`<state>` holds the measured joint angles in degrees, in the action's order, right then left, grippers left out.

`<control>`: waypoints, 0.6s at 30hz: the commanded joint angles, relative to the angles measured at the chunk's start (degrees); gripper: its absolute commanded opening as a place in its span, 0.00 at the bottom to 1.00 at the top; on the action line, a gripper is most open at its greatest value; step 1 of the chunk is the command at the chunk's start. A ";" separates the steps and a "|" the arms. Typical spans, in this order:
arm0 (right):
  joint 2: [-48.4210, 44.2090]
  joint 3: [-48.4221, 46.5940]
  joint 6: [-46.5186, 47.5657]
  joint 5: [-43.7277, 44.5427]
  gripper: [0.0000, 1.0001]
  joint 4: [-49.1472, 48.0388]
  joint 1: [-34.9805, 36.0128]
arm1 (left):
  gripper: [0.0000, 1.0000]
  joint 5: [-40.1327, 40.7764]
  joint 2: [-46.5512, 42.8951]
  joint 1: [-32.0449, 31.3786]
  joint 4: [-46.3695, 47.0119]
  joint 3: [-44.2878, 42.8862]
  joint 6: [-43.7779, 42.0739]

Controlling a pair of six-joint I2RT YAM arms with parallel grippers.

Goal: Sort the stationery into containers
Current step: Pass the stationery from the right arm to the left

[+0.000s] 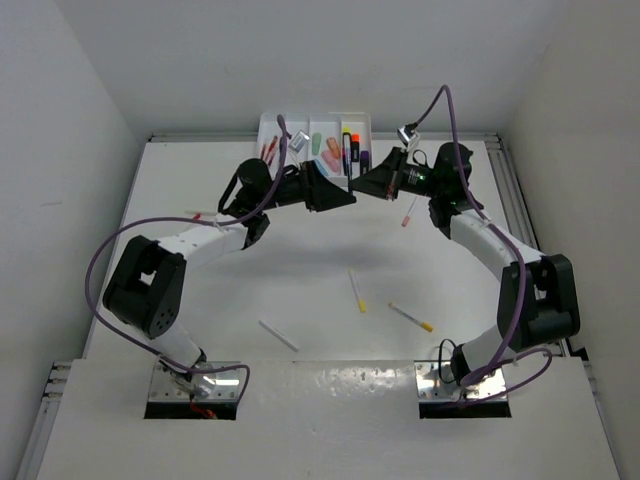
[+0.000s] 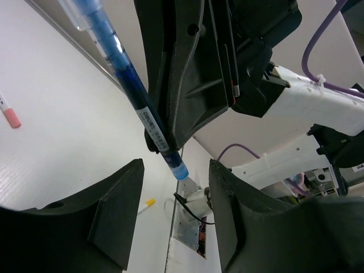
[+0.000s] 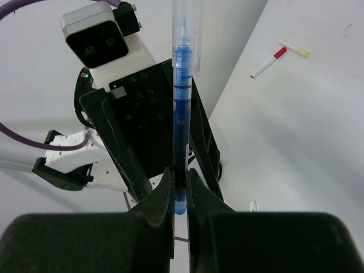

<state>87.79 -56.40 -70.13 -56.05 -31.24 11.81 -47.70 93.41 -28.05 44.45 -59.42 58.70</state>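
Right end effector [image 3: 181, 193] clamps blue pen [image 3: 181, 114]; left end effector [image 2: 176, 170] part-open, empty; label [image 2: 149, 118] print illegible.

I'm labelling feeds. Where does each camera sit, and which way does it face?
Top external: above and behind the bases, looking down on the table, the tray and both whole arms.
Left wrist: behind the open left tool, looking past it at the right tool gripping the blue pen.
Right wrist: behind the right tool, looking along the blue pen toward the left tool.
Shared: both wrist views show the blue pen.
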 commanded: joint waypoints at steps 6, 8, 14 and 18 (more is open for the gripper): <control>-1.66 0.85 -0.27 -0.99 0.00 -3.47 0.14 | 0.50 -0.20 0.37 -0.42 1.52 -3.42 -1.39; -1.66 0.68 -0.27 -0.99 0.00 -3.65 0.14 | 0.43 -0.11 0.55 -0.42 1.35 -3.42 -1.31; -1.74 0.59 -0.27 -1.08 0.00 -3.74 0.14 | 0.13 -0.02 0.38 -0.51 -2.96 -4.39 -4.03; -1.65 -0.11 1.91 -1.25 0.03 -0.68 0.23 | 0.01 -0.11 -0.41 -0.42 -7.26 -4.74 -7.10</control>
<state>87.79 -55.18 -69.34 -56.21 -31.99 11.70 -47.37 94.08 -28.05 38.76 -61.76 56.21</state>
